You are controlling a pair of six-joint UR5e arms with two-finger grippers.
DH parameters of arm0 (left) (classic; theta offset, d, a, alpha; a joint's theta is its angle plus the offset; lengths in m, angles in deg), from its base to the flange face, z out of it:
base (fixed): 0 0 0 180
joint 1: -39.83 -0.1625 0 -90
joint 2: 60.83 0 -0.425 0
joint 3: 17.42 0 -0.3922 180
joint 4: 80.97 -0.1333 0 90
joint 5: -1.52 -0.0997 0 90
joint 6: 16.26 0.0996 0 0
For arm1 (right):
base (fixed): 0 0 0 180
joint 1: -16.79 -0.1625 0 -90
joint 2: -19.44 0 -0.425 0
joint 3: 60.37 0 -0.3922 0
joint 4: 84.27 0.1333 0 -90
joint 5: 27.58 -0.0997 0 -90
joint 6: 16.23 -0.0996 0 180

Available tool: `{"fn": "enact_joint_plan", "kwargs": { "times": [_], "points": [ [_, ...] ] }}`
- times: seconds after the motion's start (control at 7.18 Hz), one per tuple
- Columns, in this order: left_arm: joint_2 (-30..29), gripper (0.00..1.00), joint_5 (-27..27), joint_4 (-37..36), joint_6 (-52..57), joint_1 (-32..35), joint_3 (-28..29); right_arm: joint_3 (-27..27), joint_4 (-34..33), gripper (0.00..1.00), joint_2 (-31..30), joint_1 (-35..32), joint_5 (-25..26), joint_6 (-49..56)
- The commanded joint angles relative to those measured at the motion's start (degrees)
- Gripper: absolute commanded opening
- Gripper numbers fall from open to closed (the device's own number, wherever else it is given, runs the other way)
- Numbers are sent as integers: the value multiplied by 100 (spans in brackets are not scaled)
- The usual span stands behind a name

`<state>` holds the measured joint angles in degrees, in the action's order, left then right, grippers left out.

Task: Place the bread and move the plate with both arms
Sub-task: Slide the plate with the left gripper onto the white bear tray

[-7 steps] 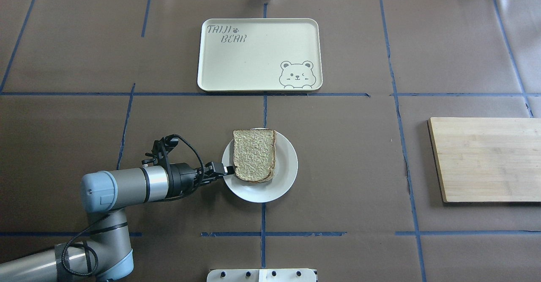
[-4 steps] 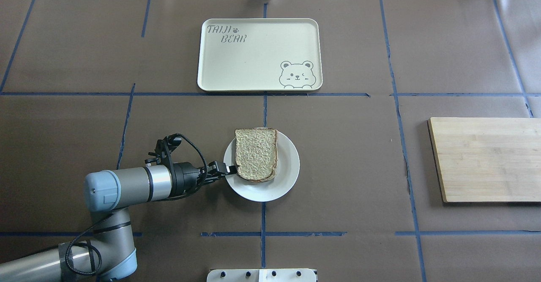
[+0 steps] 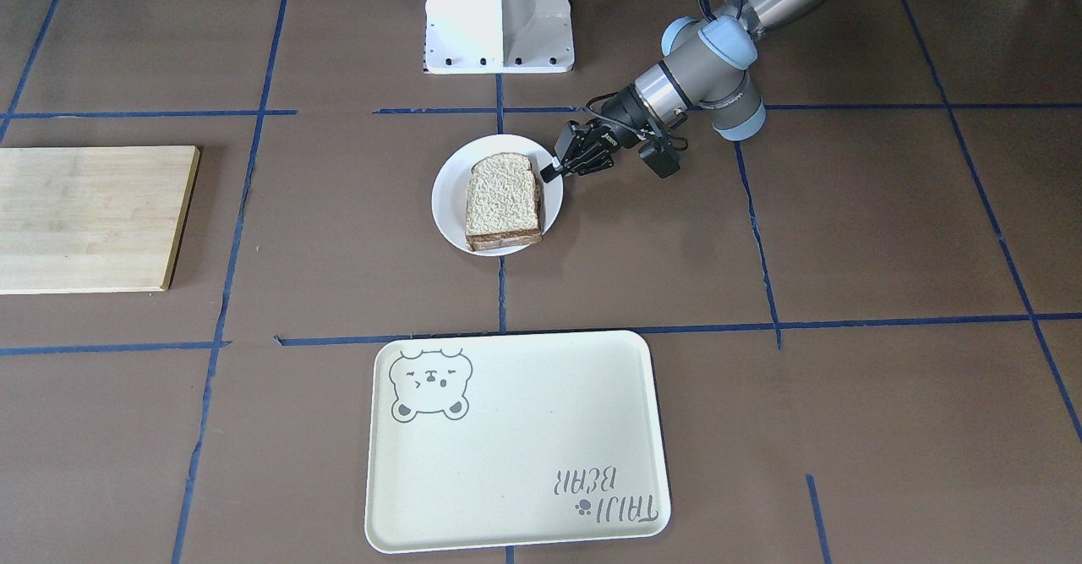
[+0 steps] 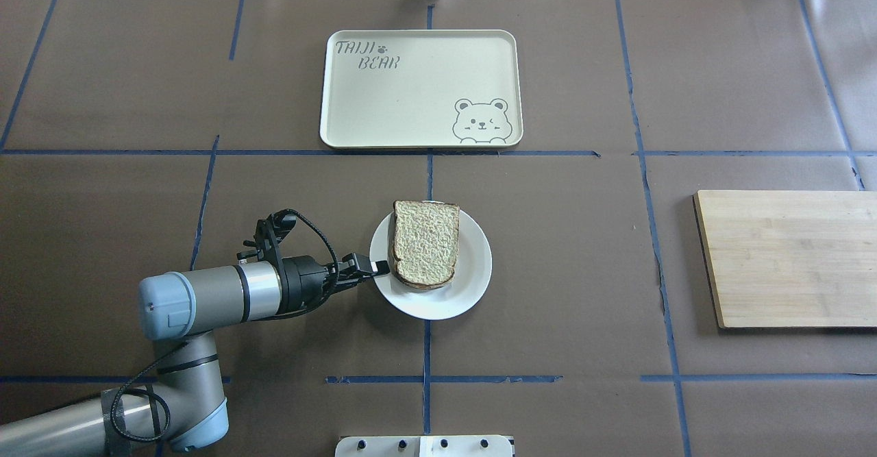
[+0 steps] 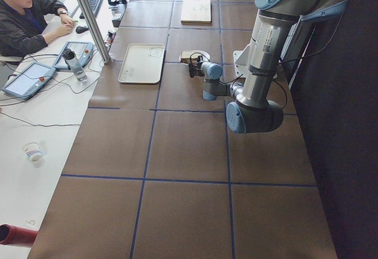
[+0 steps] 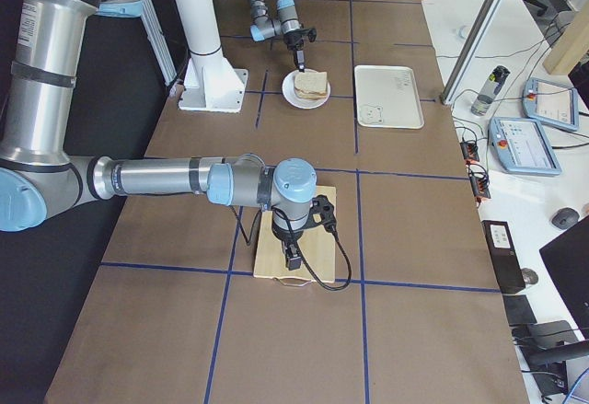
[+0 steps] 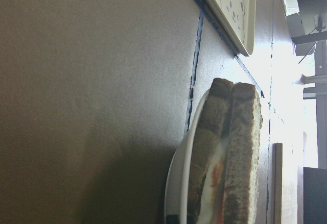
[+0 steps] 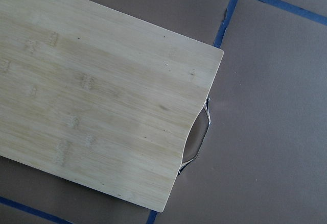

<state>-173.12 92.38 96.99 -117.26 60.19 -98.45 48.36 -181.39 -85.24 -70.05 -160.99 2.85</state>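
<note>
Left hand comes in low from the side of the plate that lies to the left in the overhead view, its two fingers clamped together on the plate's rim; the left wrist view has that white rim close up at its lower edge. The plate sits near the middle of the bench, over a blue tape line; the cream tray with the bear drawing lies well apart from it, on the side away from the robot.

On the plate lies the bread, flat, its domed end toward the robot and its straight end reaching the plate's far rim; it is the top of a stack, with a second slice under it, and white and orange show between the two in the left wrist view.

Over at the robot's right the right hand hangs pointing down above the wooden board; only the far side view shows it, so I cannot tell whether its fingers are apart or together; the right wrist view looks straight down on the board's corner and its cut-out handle.
</note>
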Motion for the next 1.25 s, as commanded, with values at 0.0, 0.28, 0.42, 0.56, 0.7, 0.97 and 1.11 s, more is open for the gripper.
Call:
{"fn": "enact_joint_plan", "kwargs": {
  "times": [0.0,0.28,0.42,0.56,0.7,0.97,1.11],
  "points": [
    [-12,1,-374,213,-408,265,9,-1,0,100,9,0,0,0],
    [-449,1,-385,196,-989,843,497,-1,0,100,9,0,9,0],
    [-948,1,-385,187,-1148,1099,1188,-1,0,100,17,0,9,0],
    [-1483,1,-385,187,-1394,1310,1909,7,0,100,18,9,9,0],
    [-1941,1,-376,187,-1587,1547,2603,-1,0,100,26,0,9,0],
    [-2681,1,-376,196,-1581,1681,3801,-1,0,100,26,0,9,0],
    [-2719,3,-376,187,-1581,1673,3832,7,0,100,26,0,9,0]
  ]
}}
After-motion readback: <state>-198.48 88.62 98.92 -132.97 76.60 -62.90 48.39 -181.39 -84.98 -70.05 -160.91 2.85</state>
